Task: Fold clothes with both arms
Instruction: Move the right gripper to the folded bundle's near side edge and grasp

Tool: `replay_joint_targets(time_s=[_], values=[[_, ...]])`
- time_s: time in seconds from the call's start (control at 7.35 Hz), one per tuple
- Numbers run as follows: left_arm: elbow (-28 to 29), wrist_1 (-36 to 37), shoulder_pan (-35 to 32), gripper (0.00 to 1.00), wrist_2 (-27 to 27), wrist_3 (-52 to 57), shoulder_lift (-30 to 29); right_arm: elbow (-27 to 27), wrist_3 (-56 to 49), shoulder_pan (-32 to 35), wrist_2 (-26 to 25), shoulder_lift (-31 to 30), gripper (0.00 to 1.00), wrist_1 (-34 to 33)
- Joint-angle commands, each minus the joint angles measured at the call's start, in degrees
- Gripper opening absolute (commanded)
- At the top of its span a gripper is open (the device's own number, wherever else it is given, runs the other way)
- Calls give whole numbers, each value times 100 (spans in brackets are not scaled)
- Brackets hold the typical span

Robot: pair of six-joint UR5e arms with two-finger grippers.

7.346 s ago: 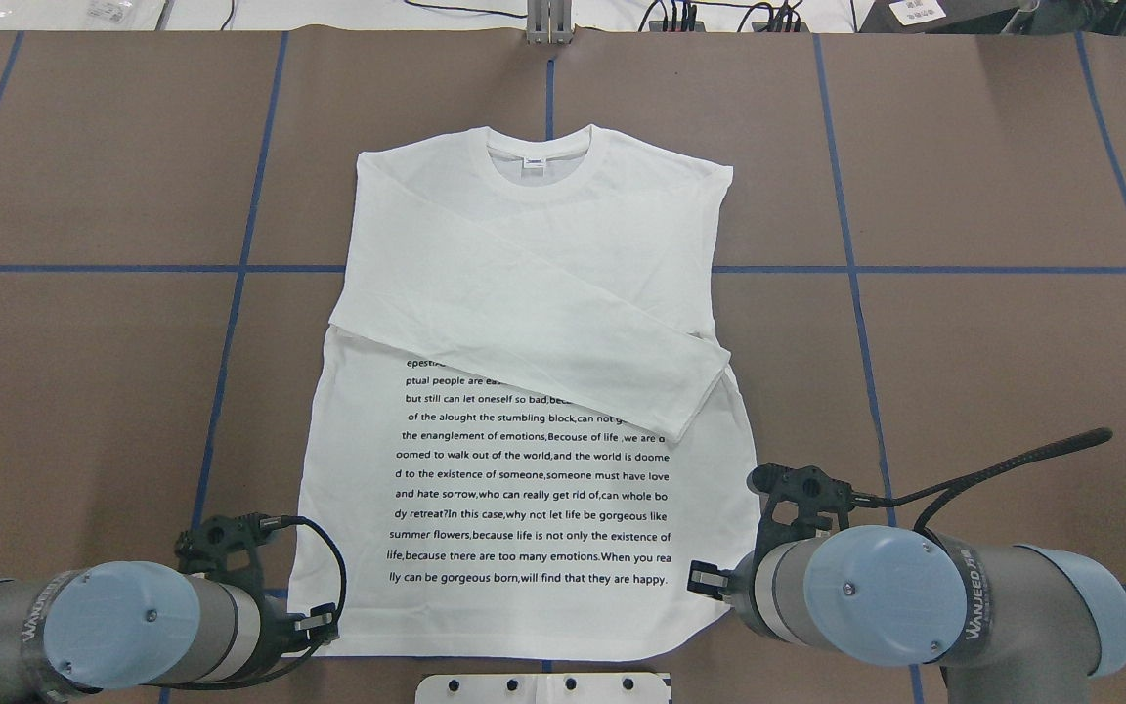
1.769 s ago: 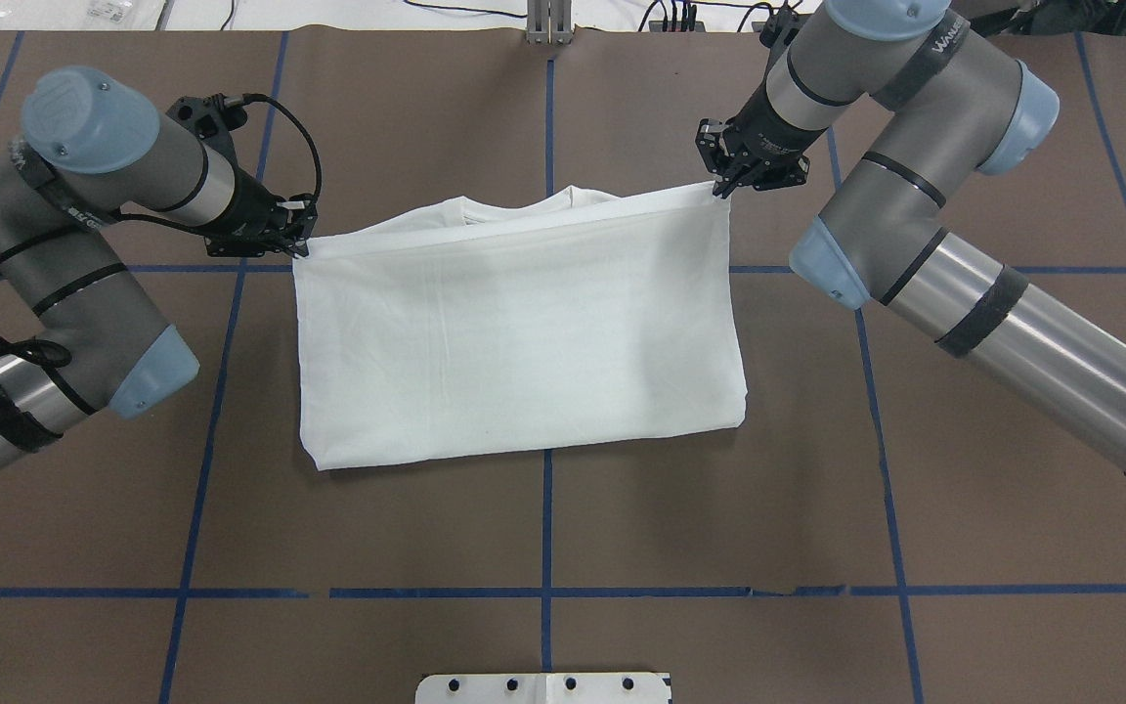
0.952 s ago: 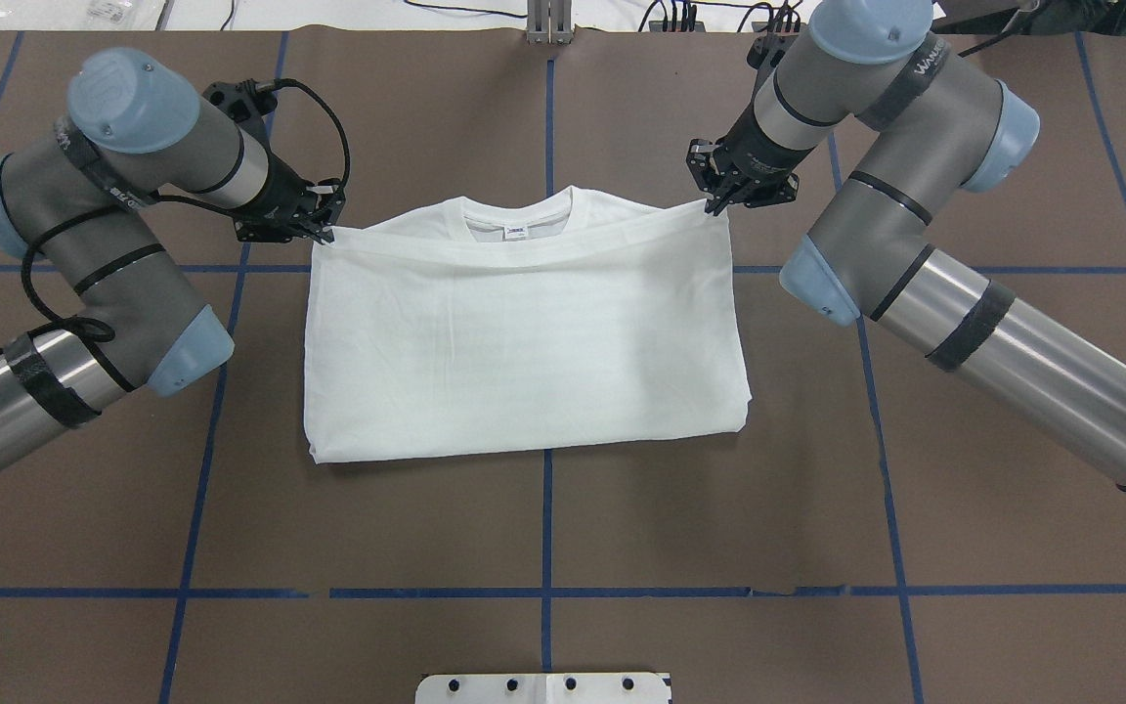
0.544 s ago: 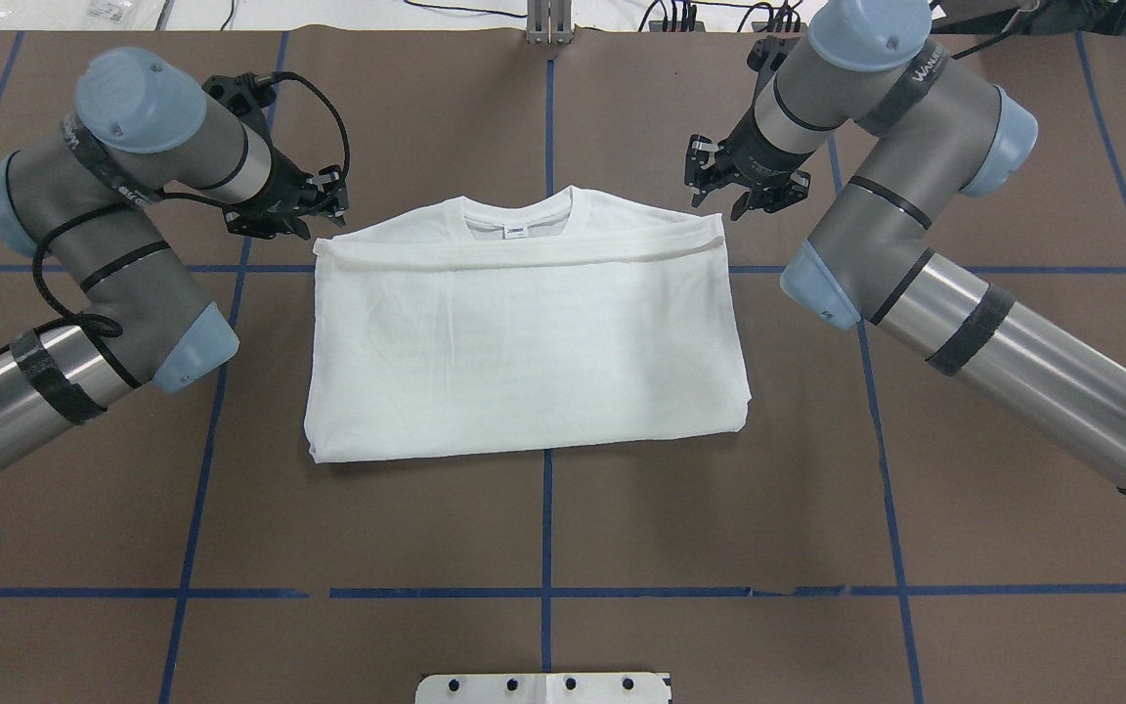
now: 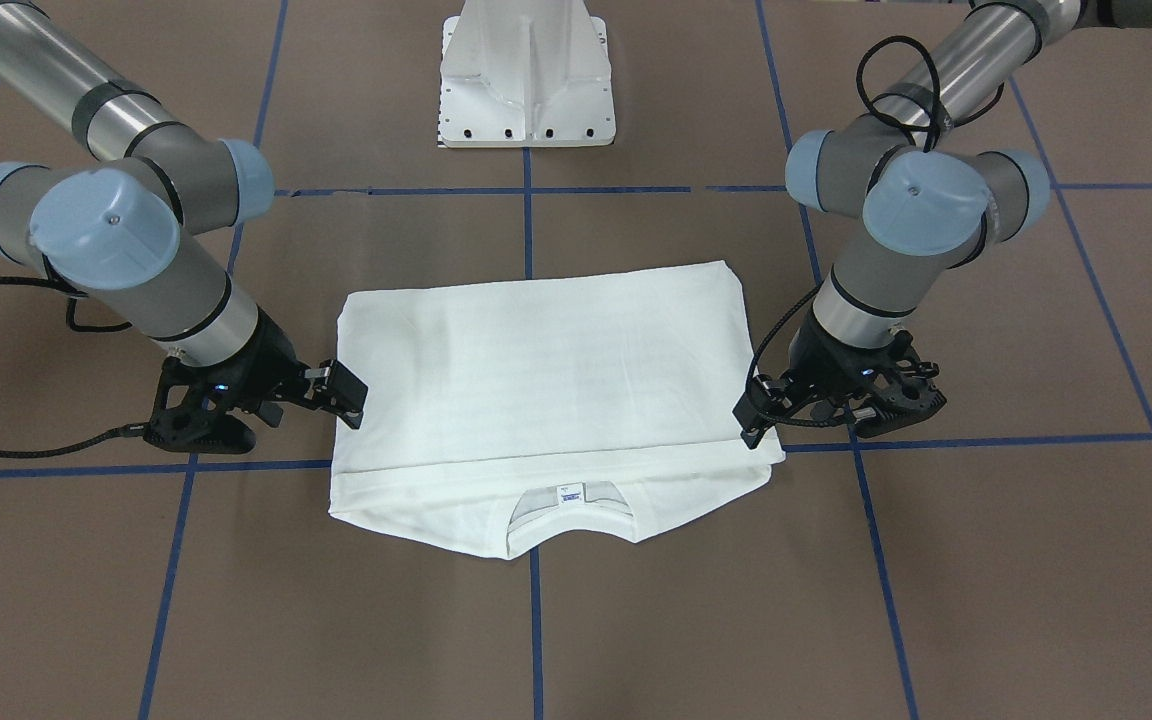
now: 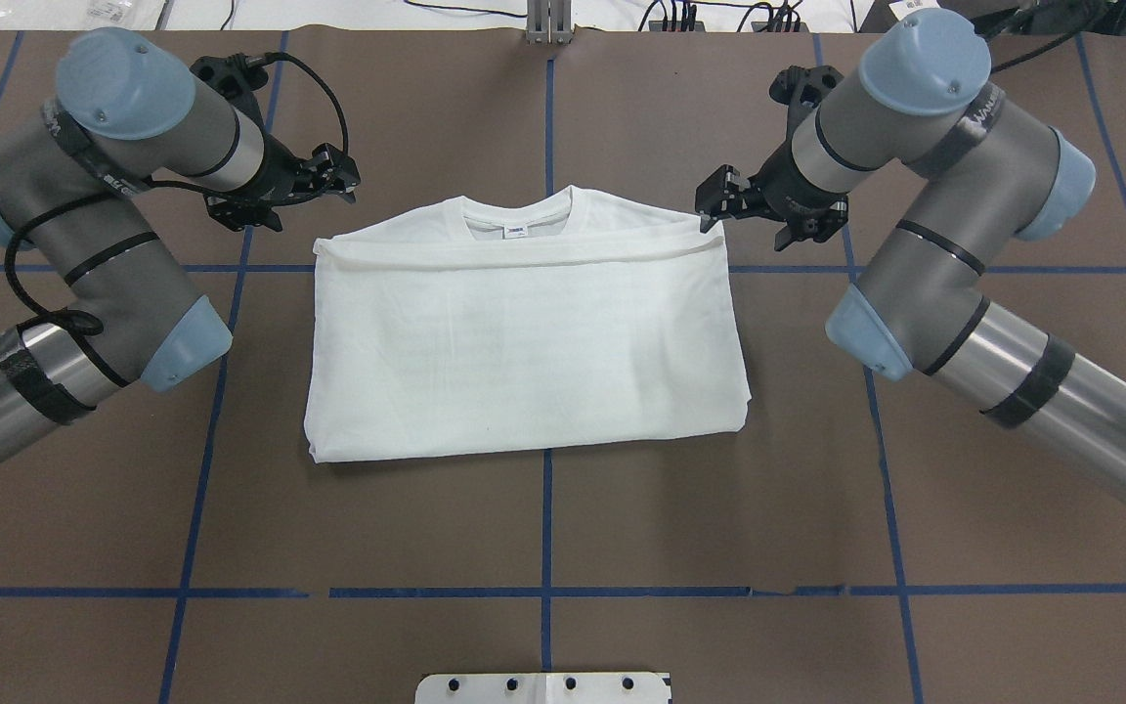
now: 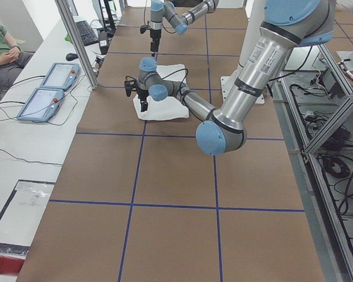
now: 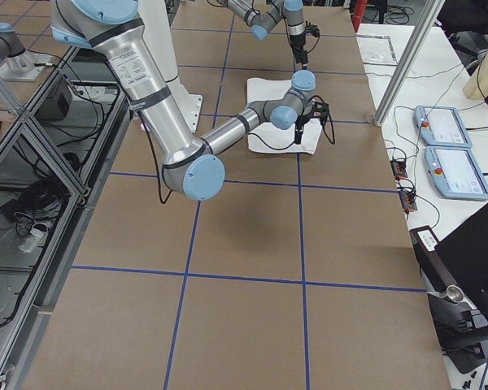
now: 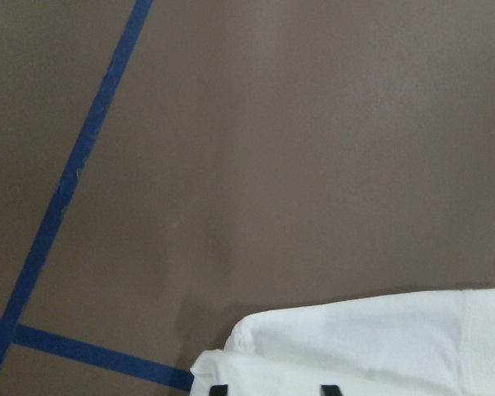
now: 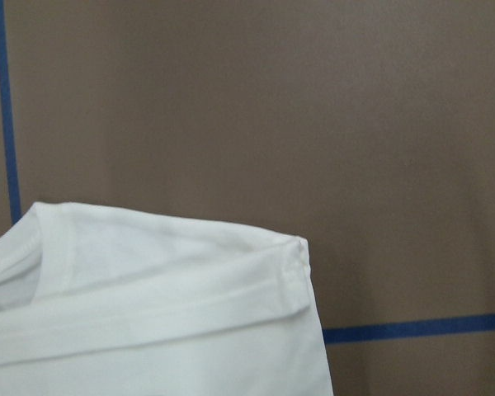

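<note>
**Toward the table's far edge: a folded T-shirt, both grippers open beside it**

Midway between the table's [image 6: 377, 528] left and right edges, and nearer its far edge than the robot's, we see the white T-shirt [image 6: 524, 352] lying flat as a wide rectangle. It is folded over on itself, with plain white cloth facing up. The fold runs along the side nearer the robot. The hem [image 6: 524, 256] lies straight across the garment, just short of the ribbed collar [image 6: 519, 207]. The collar and the small neck label [image 6: 516, 232] peek out beyond the hem, pointing at the far edge. Blue tape lines [image 6: 545, 518] divide the brown table into squares, and one of them runs under the shirt's middle.

The left gripper [image 6: 338, 181] hovers just off the shirt's far left corner. Its jaws are spread and hold nothing. In the left wrist view we see the two black fingertips [image 9: 219, 388] apart, over the rounded corner of cloth. The right gripper [image 6: 710, 207] sits close by the far right corner, also spread and empty, and we cannot tell whether it touches the cloth. The left arm [image 6: 104, 244] and right arm [image 6: 954, 244] reach in from the table's left and right sides, elbows bent. The white pedestal [image 5: 528, 75] stands at the near edge, well apart from the shirt.
</note>
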Motion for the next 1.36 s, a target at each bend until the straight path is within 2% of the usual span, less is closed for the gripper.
replay_joint_targets(time_s=[0.0,0.27,0.68,1.09,1.22], values=[[-531,487,-12,99,-1,-5,32,668,361,-684,-322,-596,100,-19],[-910,848,-21,99,8,-14,41,696,662,-1283,-850,-712,100,-27],[-928,849,-12,99,8,-40,32,828,680,-1391,-869,-966,100,-27],[-920,840,-12,99,8,-40,32,863,821,-1549,-878,-967,99,-27],[-920,840,-12,99,8,-40,32,872,821,-1549,-852,-976,76,-27]])
